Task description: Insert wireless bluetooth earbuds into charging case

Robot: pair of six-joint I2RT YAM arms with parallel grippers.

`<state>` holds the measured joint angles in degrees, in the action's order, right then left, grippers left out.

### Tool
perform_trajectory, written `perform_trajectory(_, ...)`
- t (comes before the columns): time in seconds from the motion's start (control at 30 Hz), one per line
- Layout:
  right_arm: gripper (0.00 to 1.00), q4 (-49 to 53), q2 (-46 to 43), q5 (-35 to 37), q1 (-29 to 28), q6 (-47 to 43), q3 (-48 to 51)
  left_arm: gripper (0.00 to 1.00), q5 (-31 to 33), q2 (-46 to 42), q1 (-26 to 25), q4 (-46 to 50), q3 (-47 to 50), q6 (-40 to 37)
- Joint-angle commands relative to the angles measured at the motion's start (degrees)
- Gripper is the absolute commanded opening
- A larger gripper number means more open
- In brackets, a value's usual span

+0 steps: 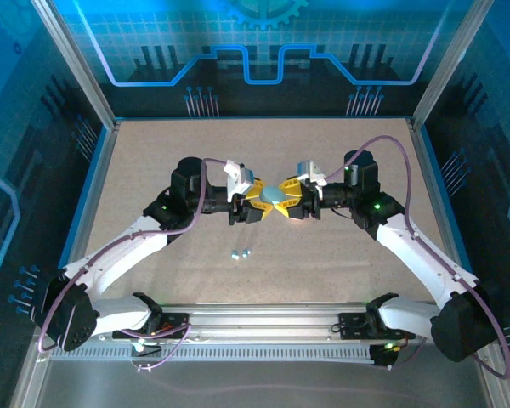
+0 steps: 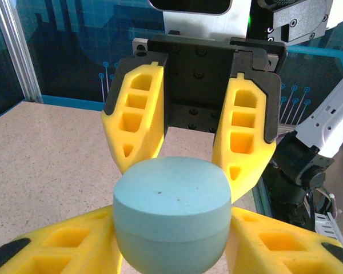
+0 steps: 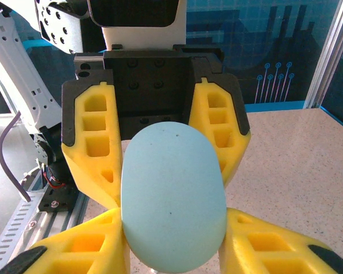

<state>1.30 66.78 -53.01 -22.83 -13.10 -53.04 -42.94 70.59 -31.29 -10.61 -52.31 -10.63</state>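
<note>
Both arms bend inward, wrists facing each other. The left gripper (image 1: 260, 203) and right gripper (image 1: 295, 201) each pinch one blue case (image 1: 278, 195) from opposite sides

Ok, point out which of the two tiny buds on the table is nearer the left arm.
The bud on the left of the pair; its twin lies just beside it, farther to the right in the top view.
</note>
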Motion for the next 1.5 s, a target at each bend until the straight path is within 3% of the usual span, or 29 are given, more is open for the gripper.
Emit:
perform_trajectory(0.0, 0.39, -1.61, -0.08, 0.05, -0.19, -0.60, -0.23, 0.47, -2.82, 0.16, -0.43, -0.99, -1.91, 0.37)
perform_trajectory(0.5, 0.39, -1.77, 0.36, 0.04, -0.98, -1.21, -0.48, 0.50, -4.24, 1.22, -0.60, 0.80, -2.88, 0.21)
perform_trajectory(0.77, 0.40, -2.37, 0.40, 0.41, -1.36, -0.55, -0.62, 0.41, -4.10, 1.48, -0.57, 2.83, -3.32, -1.13)
perform_trajectory(0.93, 0.47, -3.12, 0.34, 0.59, -0.39, 2.97, -1.12, 0.35, -3.17, 1.14, -0.62, 4.53, -3.27, -2.82)
perform_trajectory(1.23, 0.59, -5.44, -0.63, 6.05, 2.81, 10.18, 0.14, 0.33, -2.94, 0.79, -0.67, 5.91, -3.19, -4.39)
perform_trajectory(1.47, 0.60, -6.42, -1.70, 11.74, 2.96, 10.66, 1.19, 0.33, -3.39, 0.87, -0.55, 5.78, -3.40, -3.89)
